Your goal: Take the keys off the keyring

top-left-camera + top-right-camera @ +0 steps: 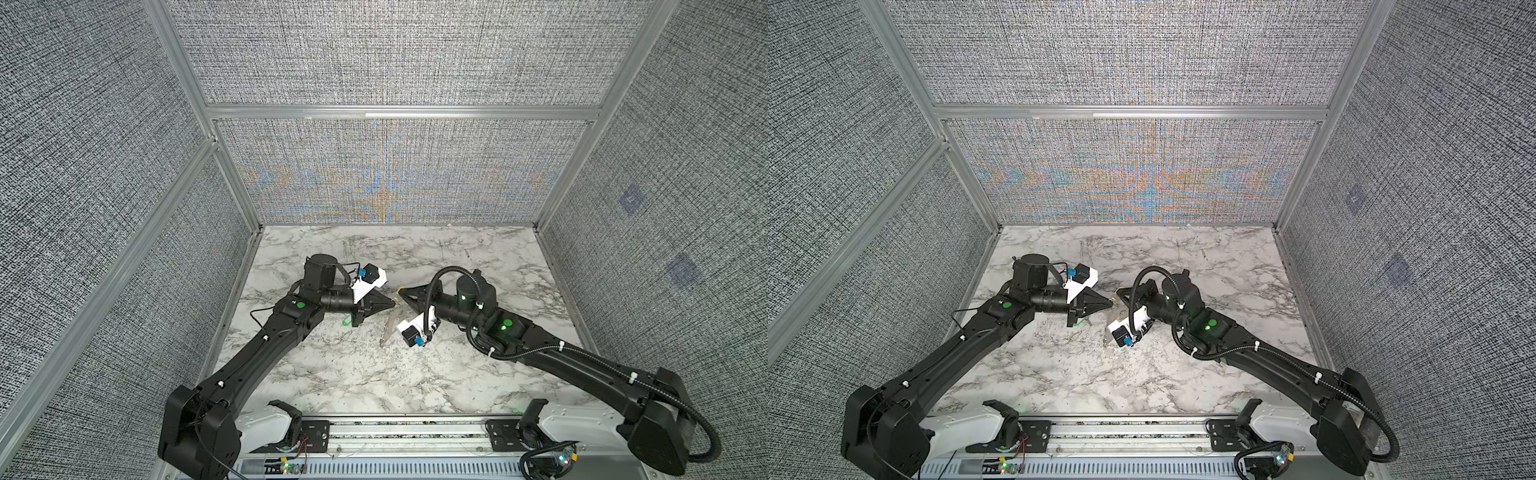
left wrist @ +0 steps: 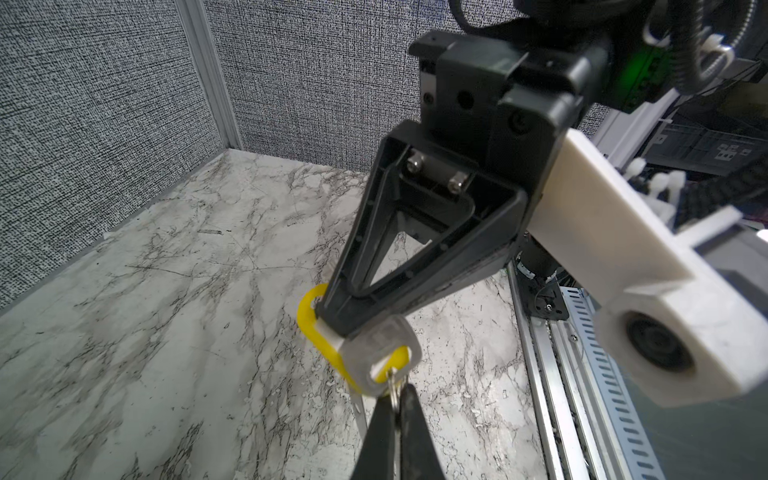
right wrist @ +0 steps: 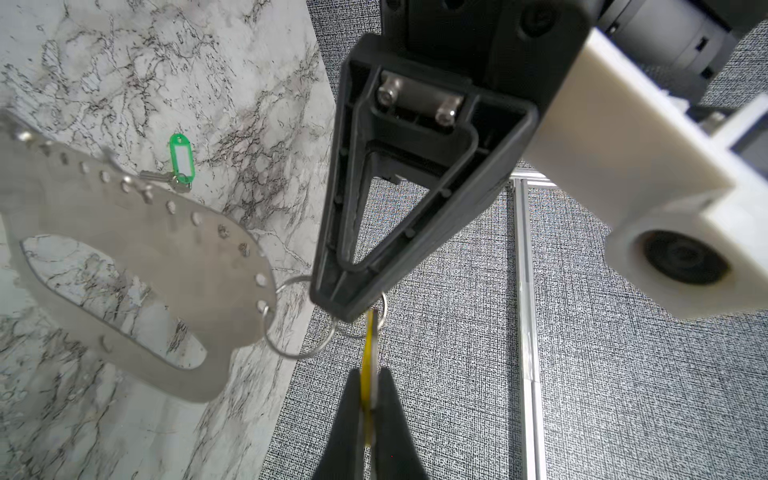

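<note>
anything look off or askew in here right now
The keyring hangs tilted in mid-air, dangling by its wire rings, which the left gripper pinches. The right gripper clamps the yellow key, which is on those rings. The green key lies by itself on the table.

Above the middle of the veined marble table [image 1: 365, 386], the left gripper [image 1: 392, 304] from the left and the right gripper [image 1: 402, 292] from the right meet tip to tip. The left pinches a small thin wire ring [image 2: 392, 388], and the right pinches the tiny key with the yellow plastic tag [image 2: 374, 357] on it. The flat grey oval metal keyring [image 3: 166, 249] hangs from the ring below the tips; the tiny key with the green plastic tag [image 3: 181, 160] lies on the table left of it, apart.
</note>
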